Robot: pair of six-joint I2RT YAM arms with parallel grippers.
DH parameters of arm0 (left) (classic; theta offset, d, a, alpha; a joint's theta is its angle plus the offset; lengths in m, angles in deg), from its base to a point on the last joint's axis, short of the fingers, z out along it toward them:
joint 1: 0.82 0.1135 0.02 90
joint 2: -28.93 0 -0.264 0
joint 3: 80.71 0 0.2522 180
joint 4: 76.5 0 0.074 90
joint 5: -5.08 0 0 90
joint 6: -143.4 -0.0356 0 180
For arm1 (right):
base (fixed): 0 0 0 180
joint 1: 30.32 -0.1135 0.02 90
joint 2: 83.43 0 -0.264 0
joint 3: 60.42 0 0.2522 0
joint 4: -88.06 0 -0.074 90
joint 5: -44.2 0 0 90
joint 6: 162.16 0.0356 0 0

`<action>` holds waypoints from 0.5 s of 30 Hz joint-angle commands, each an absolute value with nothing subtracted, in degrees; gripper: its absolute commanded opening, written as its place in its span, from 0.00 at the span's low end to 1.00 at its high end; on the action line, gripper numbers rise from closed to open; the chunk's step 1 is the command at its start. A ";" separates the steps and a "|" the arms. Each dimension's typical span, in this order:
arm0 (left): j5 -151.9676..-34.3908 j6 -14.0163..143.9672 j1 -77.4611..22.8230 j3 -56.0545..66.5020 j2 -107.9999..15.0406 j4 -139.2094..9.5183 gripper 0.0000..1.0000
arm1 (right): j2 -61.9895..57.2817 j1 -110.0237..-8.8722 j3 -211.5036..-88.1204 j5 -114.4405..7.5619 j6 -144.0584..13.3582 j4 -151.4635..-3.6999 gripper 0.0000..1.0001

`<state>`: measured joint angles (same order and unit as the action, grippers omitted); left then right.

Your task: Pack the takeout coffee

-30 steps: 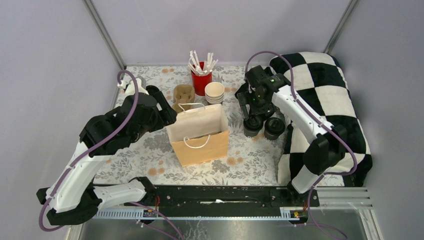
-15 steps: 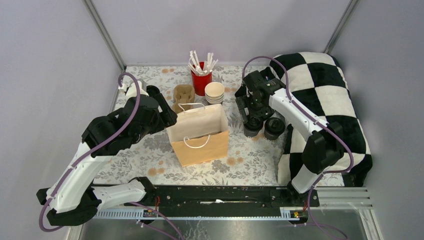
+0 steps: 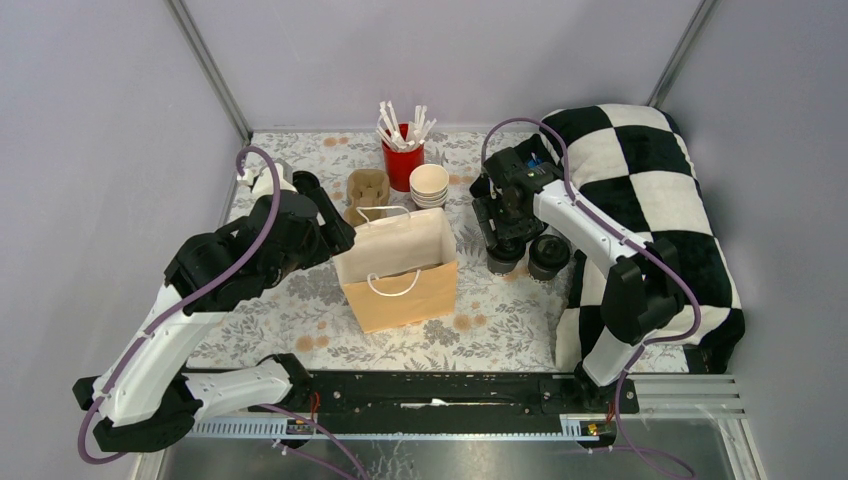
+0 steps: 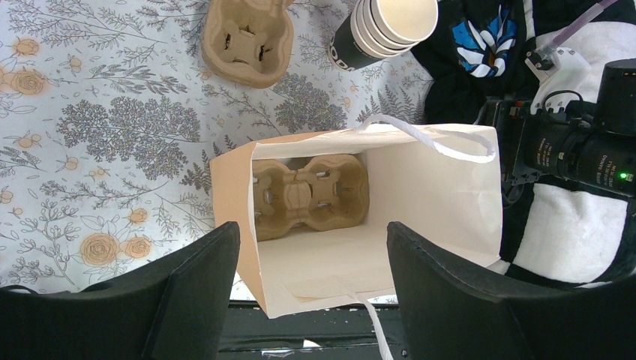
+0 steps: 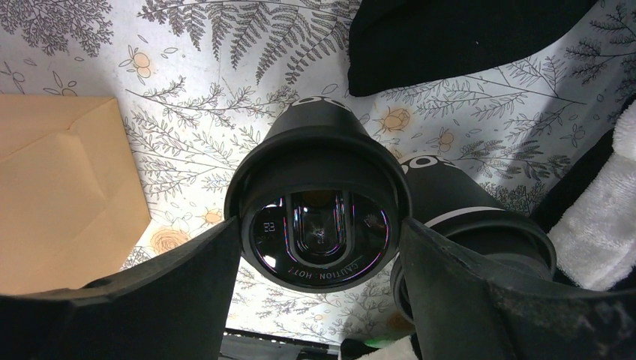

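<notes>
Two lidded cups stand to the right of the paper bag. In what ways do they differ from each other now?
The cup nearer the bag stands between the right gripper's fingers; the other cup stands outside them. The first faces the paper bag; the other cup is close to the chequered blanket. Both are dark, black-lidded and upright on the tablecloth.

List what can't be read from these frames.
- Right wrist view: whether the right gripper touches the near lidded cup; fingers flank its lid.
- Right wrist view: second lidded cup, half hidden behind a finger.
- Top view: paper bag floor, hidden by its front wall.
- Top view: sticks in the red cup, too small to identify.
</notes>
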<state>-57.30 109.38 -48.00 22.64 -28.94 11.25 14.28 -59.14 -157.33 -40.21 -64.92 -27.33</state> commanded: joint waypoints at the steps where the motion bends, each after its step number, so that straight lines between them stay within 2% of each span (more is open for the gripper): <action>1: -57.44 109.83 -47.71 23.24 -29.21 9.78 0.76 | 14.56 -59.36 -157.03 -38.34 -65.64 -29.02 0.80; 10: -57.23 110.55 -47.75 23.06 -30.13 10.46 0.75 | 14.49 -59.28 -156.78 -38.17 -66.31 -29.33 0.73; 15: -55.64 113.32 -47.75 24.22 -31.97 17.82 0.75 | 12.39 -59.32 -158.10 -40.31 -66.00 -28.16 0.67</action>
<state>-57.21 110.78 -48.00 22.66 -30.71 12.33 14.30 -59.14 -157.14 -39.43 -65.55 -28.68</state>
